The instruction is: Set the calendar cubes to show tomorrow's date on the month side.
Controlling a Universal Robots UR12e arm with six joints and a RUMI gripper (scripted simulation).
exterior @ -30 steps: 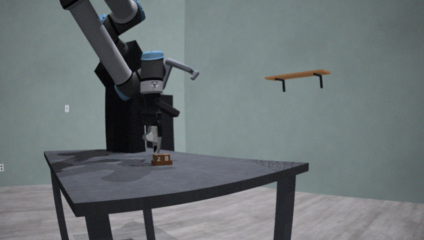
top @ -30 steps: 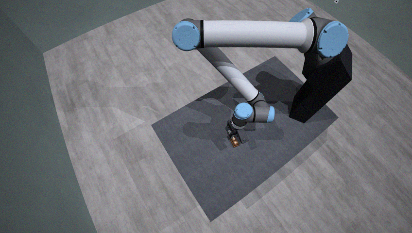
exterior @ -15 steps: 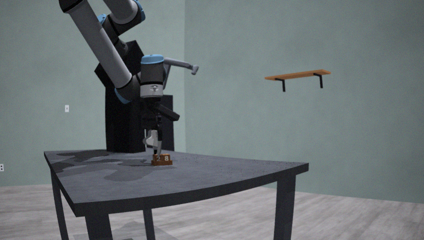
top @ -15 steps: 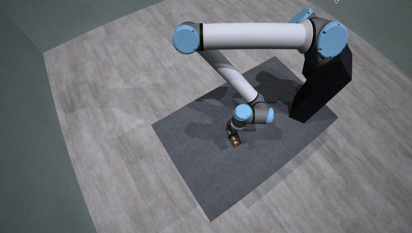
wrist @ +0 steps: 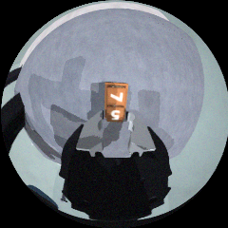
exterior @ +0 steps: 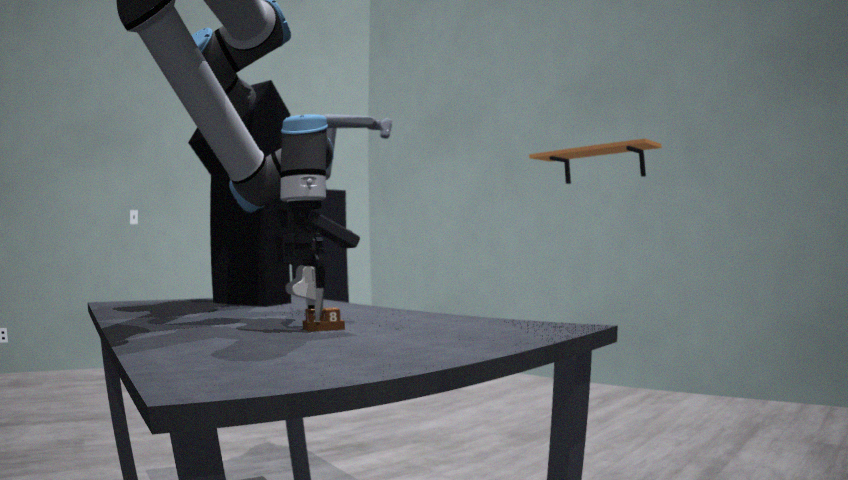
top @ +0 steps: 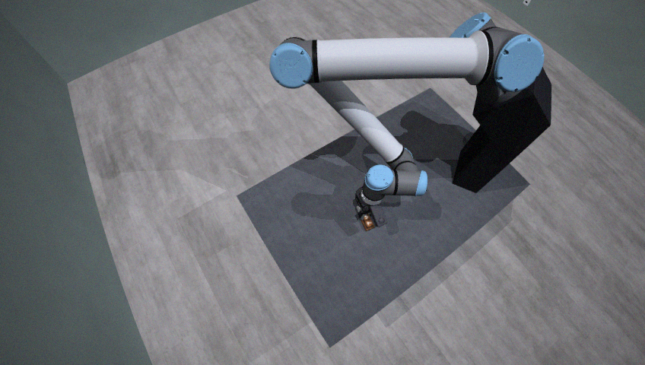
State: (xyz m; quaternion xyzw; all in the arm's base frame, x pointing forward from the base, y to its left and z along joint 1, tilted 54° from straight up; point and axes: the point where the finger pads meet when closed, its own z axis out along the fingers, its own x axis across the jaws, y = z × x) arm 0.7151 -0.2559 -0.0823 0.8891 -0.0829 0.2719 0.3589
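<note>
The wooden calendar tray [exterior: 323, 325] stands on the dark table with two orange cubes in it. The right cube [exterior: 332, 316] shows an 8 toward the exterior camera. The left cube [exterior: 310, 315] is mostly hidden behind my gripper's finger there. In the wrist view the near cube [wrist: 115, 115] has a 5 on top and the far cube [wrist: 116, 98] has a 7 on top. My gripper [wrist: 115, 111] points straight down, its fingers partly open and lowered on either side of the near cube. I see no firm squeeze on it. The gripper also shows in the top view [top: 367, 217].
The robot's black pedestal [top: 502, 135] stands at the table's back edge. The table edge [exterior: 380, 386] lies well in front of the tray. A wooden wall shelf [exterior: 595, 149] hangs far to the right.
</note>
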